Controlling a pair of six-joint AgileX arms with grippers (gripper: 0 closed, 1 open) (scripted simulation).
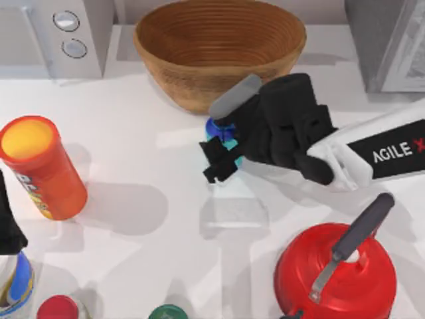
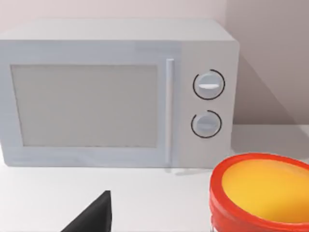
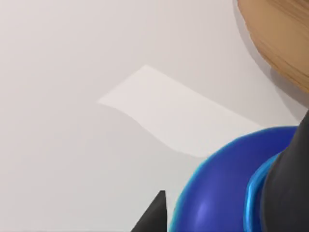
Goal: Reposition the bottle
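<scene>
The bottle [image 1: 221, 135] is standing upright on the white table [image 1: 146, 166], long axis vertical, just in front of the wooden bowl [image 1: 219, 50]. The right gripper [image 1: 222, 154] is clasping it, fingers closed against its sides. The left gripper [image 1: 8, 226] is idling at the table's left edge beside the orange canister [image 1: 40, 166].

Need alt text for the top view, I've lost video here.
The right gripper is at the teal bottle, just in front of the wooden bowl. An orange canister stands at the left, a red kettle at lower right.
</scene>
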